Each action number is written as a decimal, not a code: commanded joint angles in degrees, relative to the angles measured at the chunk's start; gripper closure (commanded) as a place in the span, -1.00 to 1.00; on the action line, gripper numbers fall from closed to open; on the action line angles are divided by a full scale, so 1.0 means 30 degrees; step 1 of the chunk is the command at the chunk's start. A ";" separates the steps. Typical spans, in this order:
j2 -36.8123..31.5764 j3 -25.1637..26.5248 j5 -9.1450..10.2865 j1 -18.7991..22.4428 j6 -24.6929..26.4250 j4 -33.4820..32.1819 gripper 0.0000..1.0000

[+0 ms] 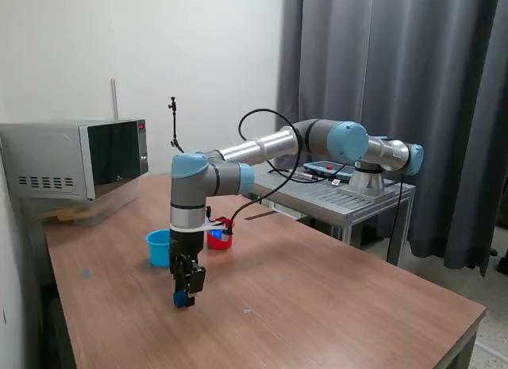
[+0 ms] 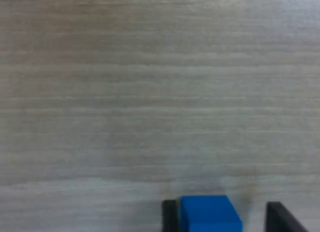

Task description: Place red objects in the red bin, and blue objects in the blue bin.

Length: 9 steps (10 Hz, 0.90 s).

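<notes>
a: which step is judged to be in hand?

b: the pickup of a blue cube (image 2: 210,213). it is seen between the two dark fingers (image 2: 170,214) in the wrist view, low at the table (image 1: 317,282), and the gripper (image 1: 184,296) is lowered over it in the exterior view. one finger is pressed to the cube's side; a gap is seen at the other, so whether the jaws are clenched on it cannot be told.

a: where is the cube placed relative to the blue bin (image 1: 159,247)?

b: near the blue bin, on the camera's side of it in the exterior view. the red bin (image 1: 220,236) is found just beside the blue bin, partly hidden by the arm.

a: what is called for next?

b: probably a firm closing, a lift, then a short carry back over the blue bin, where the cube is to be released. no other cubes are made out.
</notes>
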 commanded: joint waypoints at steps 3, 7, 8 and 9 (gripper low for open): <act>0.0002 0.0048 -0.1074 0.0000 0.0556 -0.0060 1.00; -0.0552 0.0136 -0.1104 0.0000 0.0353 -0.0001 1.00; -0.0903 0.0165 -0.1250 -0.0029 0.0206 0.0028 1.00; -0.1167 0.0107 -0.1454 -0.0116 0.0030 0.0086 1.00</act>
